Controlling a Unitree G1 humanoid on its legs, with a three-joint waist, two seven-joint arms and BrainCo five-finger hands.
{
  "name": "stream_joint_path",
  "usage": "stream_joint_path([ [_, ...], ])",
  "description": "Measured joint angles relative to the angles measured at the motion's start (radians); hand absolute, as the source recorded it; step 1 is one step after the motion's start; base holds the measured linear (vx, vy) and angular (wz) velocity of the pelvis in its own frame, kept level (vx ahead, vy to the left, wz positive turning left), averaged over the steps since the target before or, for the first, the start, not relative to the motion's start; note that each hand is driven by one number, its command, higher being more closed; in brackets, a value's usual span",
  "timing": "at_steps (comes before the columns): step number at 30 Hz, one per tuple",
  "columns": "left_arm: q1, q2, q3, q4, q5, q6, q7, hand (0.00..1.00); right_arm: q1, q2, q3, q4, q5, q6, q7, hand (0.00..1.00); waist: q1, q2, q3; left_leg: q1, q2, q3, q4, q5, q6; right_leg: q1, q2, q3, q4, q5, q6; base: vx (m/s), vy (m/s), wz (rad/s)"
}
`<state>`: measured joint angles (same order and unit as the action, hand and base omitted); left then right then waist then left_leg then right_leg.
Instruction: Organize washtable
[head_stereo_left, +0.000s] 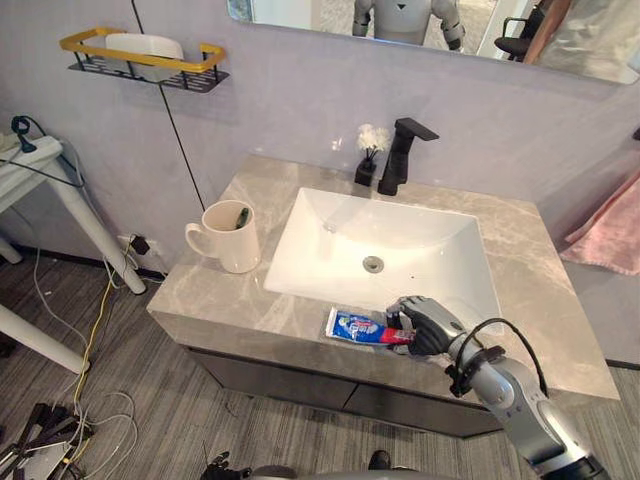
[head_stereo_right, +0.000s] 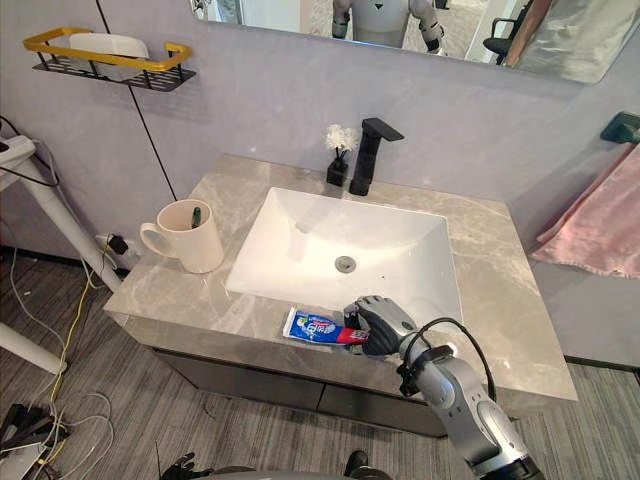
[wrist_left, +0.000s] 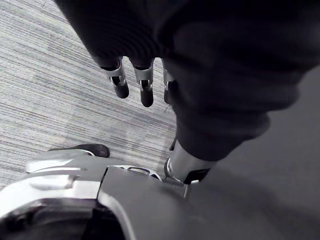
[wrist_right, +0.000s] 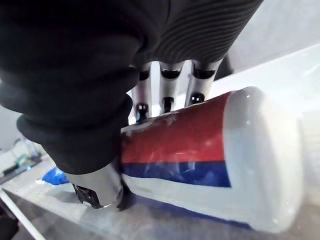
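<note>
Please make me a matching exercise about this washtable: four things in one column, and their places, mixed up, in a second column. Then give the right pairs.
1. toothpaste tube
2. mug
3. faucet
4. left hand

a. behind the basin
b. over the floor, fingers relaxed
c. on the counter, left of the basin
d. at the counter's front edge, gripped by the right hand

Pairs: 1-d, 2-c, 3-a, 4-b
</note>
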<state>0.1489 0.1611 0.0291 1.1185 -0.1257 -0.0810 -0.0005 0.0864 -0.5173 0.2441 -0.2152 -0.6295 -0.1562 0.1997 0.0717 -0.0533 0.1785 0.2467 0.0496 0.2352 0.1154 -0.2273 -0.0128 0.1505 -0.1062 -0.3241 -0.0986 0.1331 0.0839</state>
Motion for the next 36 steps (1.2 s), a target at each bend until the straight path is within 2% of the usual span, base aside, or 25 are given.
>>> stream_joint_path([
  [7,0.003,0.001,0.006,-0.002,-0.008,0.000,0.000,0.00,-0.009,0.001,0.000,0.001,0.012,0.008,-0.001,1.00,0.000,-0.003,0.000,0.000,0.000,-0.007,-0.002,0.001,0.000,0.000,0.000,-0.006,0.000,0.000,0.000,0.01,0.001,0.02],
  [12,0.014,-0.001,0.054,-0.001,-0.021,-0.002,0.001,0.00,-0.009,0.028,-0.004,0.001,0.016,0.011,-0.011,1.00,0.000,-0.007,0.004,-0.005,0.000,-0.013,-0.002,0.001,-0.001,-0.001,0.000,-0.011,0.000,-0.001,0.000,0.00,-0.006,0.02],
  [17,0.056,-0.021,0.200,-0.003,-0.022,-0.004,0.013,0.00,-0.009,0.077,-0.014,-0.002,0.048,0.009,-0.049,1.00,0.000,0.006,0.012,-0.012,0.000,-0.020,-0.008,0.002,-0.002,-0.005,-0.001,-0.024,0.000,-0.004,0.002,0.00,-0.004,0.02],
  [18,0.062,-0.020,0.224,-0.011,-0.022,-0.004,0.021,0.00,-0.009,0.082,-0.016,-0.006,0.051,0.009,-0.051,1.00,0.000,-0.001,0.008,-0.015,0.000,-0.024,-0.008,0.003,-0.001,-0.006,-0.002,-0.025,0.000,-0.005,0.002,0.02,-0.015,0.19],
  [20,0.078,-0.019,0.306,-0.046,-0.036,-0.006,0.032,0.00,-0.009,0.089,-0.017,-0.034,0.057,0.009,-0.059,1.00,0.000,0.010,0.012,-0.030,0.000,-0.037,-0.006,0.004,-0.001,-0.014,-0.003,-0.033,0.000,-0.008,0.003,0.02,-0.013,0.16],
  [21,0.093,-0.024,0.381,-0.108,-0.051,-0.006,0.044,0.00,-0.009,0.092,-0.018,-0.064,0.069,0.008,-0.063,1.00,0.007,0.004,0.009,-0.032,0.001,-0.038,-0.005,0.005,-0.002,-0.016,-0.002,-0.035,0.000,-0.009,0.002,0.04,-0.011,0.07],
  [22,0.115,-0.025,0.442,-0.193,-0.064,-0.009,0.059,0.00,-0.009,0.103,-0.022,-0.095,0.073,0.007,-0.068,1.00,0.014,0.017,0.014,-0.035,0.001,-0.042,-0.005,0.007,-0.002,-0.018,-0.002,-0.038,0.000,-0.009,0.002,0.04,-0.010,0.05],
  [23,0.123,-0.027,0.475,-0.250,-0.070,-0.012,0.072,0.00,-0.008,0.108,-0.025,-0.109,0.081,0.006,-0.069,1.00,0.021,0.013,0.009,-0.035,0.002,-0.043,-0.005,0.007,-0.002,-0.017,-0.001,-0.039,0.000,-0.009,0.002,0.04,-0.011,0.10],
  [25,0.164,-0.040,0.587,-0.534,-0.098,-0.035,0.105,0.00,-0.009,0.132,-0.045,-0.139,0.108,0.004,-0.074,1.00,0.031,0.023,0.007,-0.046,0.001,-0.062,-0.001,0.007,-0.002,-0.016,-0.005,-0.060,0.000,-0.010,0.002,0.03,-0.007,0.23],
  [26,0.173,-0.041,0.612,-0.605,-0.099,-0.045,0.116,0.00,-0.009,0.138,-0.048,-0.142,0.114,0.004,-0.078,1.00,0.034,0.024,0.007,-0.048,0.001,-0.067,-0.001,0.007,-0.002,-0.016,-0.005,-0.063,0.000,-0.010,0.002,0.02,0.003,0.20],
  [28,0.192,-0.045,0.700,-0.894,-0.098,-0.062,0.149,0.00,-0.010,0.153,-0.063,-0.150,0.130,0.004,-0.091,1.00,0.056,0.030,0.002,-0.054,0.000,-0.072,0.002,0.007,-0.003,-0.016,-0.007,-0.070,0.000,-0.010,0.002,0.02,0.005,0.13],
  [30,0.195,-0.055,0.735,-1.092,-0.082,-0.081,0.174,0.00,-0.012,0.168,-0.074,-0.150,0.132,0.006,-0.093,1.00,0.056,0.036,-0.010,-0.060,-0.003,-0.091,0.007,0.007,-0.003,-0.015,-0.012,-0.087,0.000,-0.009,0.002,0.03,0.006,0.24],
  [32,0.194,-0.082,0.745,-1.269,-0.050,-0.096,0.188,0.00,-0.024,0.183,-0.079,-0.150,0.152,0.007,-0.094,1.00,0.061,0.053,-0.025,-0.061,-0.008,-0.097,0.008,0.007,-0.003,-0.014,-0.017,-0.088,0.000,-0.009,0.002,0.04,0.018,0.13],
  [36,0.177,-0.118,0.678,-1.494,-0.009,-0.114,0.207,0.00,-0.058,0.222,-0.081,-0.150,0.167,0.009,-0.102,1.00,0.071,0.072,-0.046,-0.067,-0.011,-0.100,0.007,0.007,-0.002,-0.012,-0.020,-0.089,0.000,-0.009,0.002,0.00,-0.003,0.01],
])
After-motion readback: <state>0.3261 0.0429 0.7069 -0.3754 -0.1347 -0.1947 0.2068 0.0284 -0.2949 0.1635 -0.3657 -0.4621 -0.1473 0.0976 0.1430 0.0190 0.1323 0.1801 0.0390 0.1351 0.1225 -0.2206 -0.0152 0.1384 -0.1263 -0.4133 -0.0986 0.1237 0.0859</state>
